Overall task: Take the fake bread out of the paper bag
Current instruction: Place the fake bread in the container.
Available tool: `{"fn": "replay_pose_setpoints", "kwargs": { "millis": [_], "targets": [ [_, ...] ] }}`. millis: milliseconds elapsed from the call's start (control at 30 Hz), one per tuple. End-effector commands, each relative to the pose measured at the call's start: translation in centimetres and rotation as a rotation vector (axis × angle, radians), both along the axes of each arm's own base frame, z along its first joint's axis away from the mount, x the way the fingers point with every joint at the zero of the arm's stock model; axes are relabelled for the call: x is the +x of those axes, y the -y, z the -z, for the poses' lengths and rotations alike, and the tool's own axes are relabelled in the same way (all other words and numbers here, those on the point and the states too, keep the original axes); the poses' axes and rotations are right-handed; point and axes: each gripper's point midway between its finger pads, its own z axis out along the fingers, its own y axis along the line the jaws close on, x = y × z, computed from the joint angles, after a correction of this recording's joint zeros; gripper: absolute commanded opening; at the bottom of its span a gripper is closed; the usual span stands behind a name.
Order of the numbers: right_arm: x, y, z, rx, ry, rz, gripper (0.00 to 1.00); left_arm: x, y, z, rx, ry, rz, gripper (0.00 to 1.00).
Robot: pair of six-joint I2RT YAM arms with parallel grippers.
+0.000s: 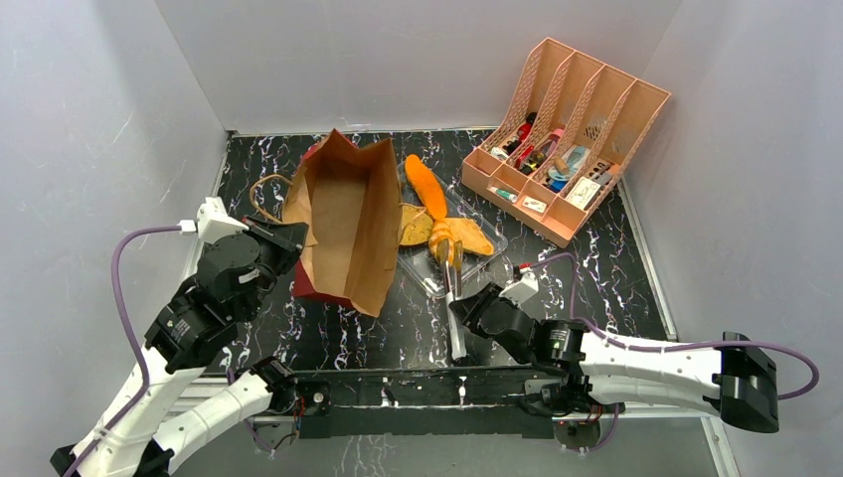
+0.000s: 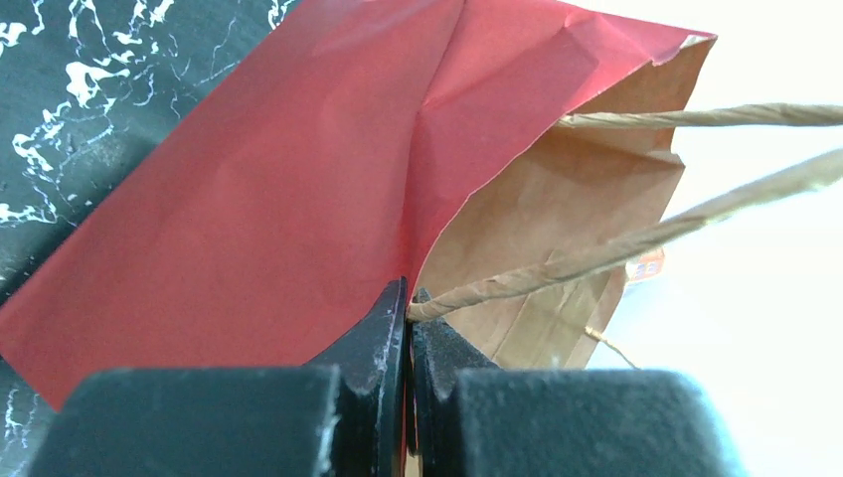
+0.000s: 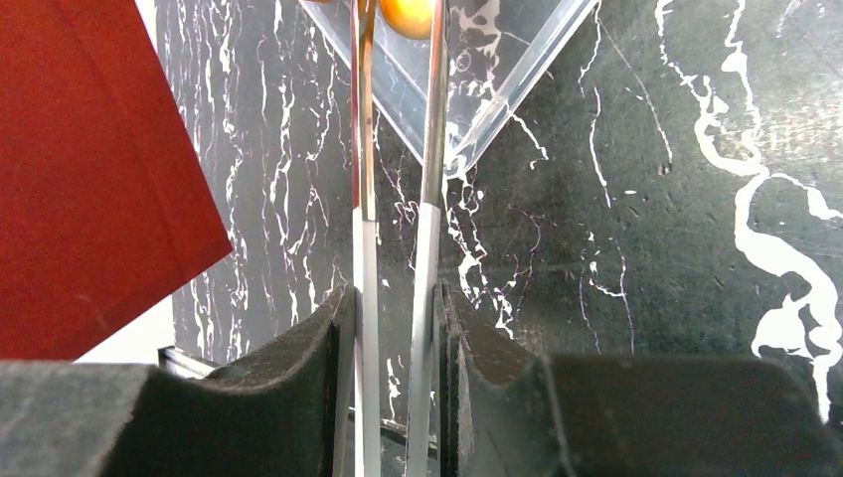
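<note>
Where grey walls enclose it, black marbled tabletop, paper bag

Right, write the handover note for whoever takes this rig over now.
Left pincer: shut on the rim of the paper bag, which stands with its mouth open.
Right pincer: shut on metal tongs, tips at an orange-brown bread piece in the clear tray.
Also in the tray: orange loaf, tan flat pieces.
Done: no bread shows inside the bag.
Left: probably release that piece, then check the bag's far end.
</note>
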Motion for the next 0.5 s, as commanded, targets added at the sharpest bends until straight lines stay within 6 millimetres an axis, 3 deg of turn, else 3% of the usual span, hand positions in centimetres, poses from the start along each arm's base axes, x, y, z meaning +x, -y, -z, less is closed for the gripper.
{"fn": "replay_pose_setpoints", "kwargs": {
  "millis": [0,233,400,467],
  "targets": [
    [0.9,-1.2,-1.5,0.087,0.029,0.004,0.00,0.3,0.6,0.1,-0.126,0.017,-0.025,0.00],
    [0.6,-1.7,-0.6,0.096,-0.005,-0.015,0.04,0.0,0.0,1.7,-0.192,0.011,-0.064,0.00],
    [0.4,-1.9,-0.4,0.105,-0.023,-0.025,0.18,-0.1,-0.1,2.4,-0.212,0.006,-0.079,0.00],
    [0.0,-1.4,1.0,0.084,-0.043,-0.028,0.24,-0.1,-0.2,2.7,-0.216,0.003,-0.084,0.00]
  ]
}}
